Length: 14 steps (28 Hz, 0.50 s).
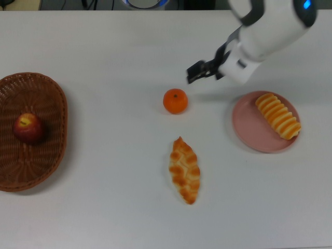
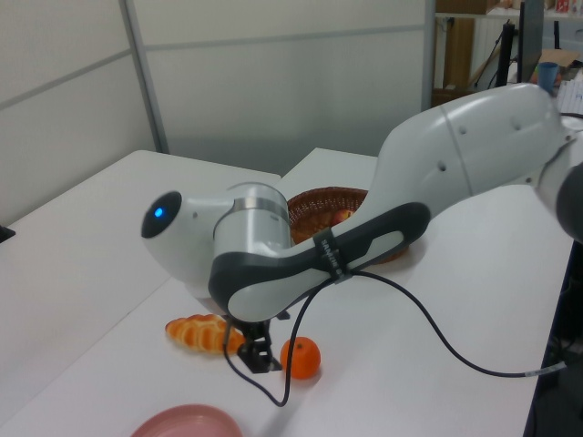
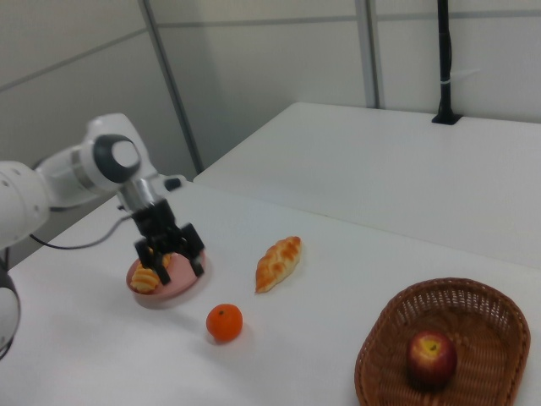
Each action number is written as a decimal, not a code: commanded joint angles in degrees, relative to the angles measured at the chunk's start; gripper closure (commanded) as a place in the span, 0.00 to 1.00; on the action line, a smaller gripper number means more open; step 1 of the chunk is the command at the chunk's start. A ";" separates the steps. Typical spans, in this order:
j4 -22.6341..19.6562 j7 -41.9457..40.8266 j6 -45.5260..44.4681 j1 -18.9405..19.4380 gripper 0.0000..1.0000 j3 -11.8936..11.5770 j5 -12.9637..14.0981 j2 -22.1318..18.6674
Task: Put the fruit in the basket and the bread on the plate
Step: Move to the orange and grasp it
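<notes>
The orange-and-cream striped roll (image 1: 278,115) lies on the pink plate (image 1: 253,137), free of my gripper. My gripper (image 1: 199,71) hangs open and empty above the table, just up and to the right of the orange mandarin (image 1: 175,101) in the top view. In the right view the gripper (image 3: 169,252) shows spread fingers over the plate (image 3: 182,288) and the roll (image 3: 150,277). The golden braided pastry (image 1: 184,170) lies on the table below the mandarin. The red apple (image 1: 27,128) sits in the wicker basket (image 1: 49,98) at the top view's left.
The arm's white body (image 2: 455,173) fills much of the left view and hides part of the basket (image 2: 314,202) there. The mandarin (image 2: 301,358) and the pastry (image 2: 205,334) flank the gripper (image 2: 260,353) in the left view. White tabletop lies between the basket and the mandarin.
</notes>
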 commanded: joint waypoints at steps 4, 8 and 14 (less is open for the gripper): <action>-0.41 -2.47 3.87 -3.50 0.00 -0.23 -6.70 5.97; -0.49 -2.55 4.49 -3.86 0.00 -0.23 -7.58 7.03; -2.34 -3.61 4.58 -3.68 0.00 -0.23 -8.37 7.64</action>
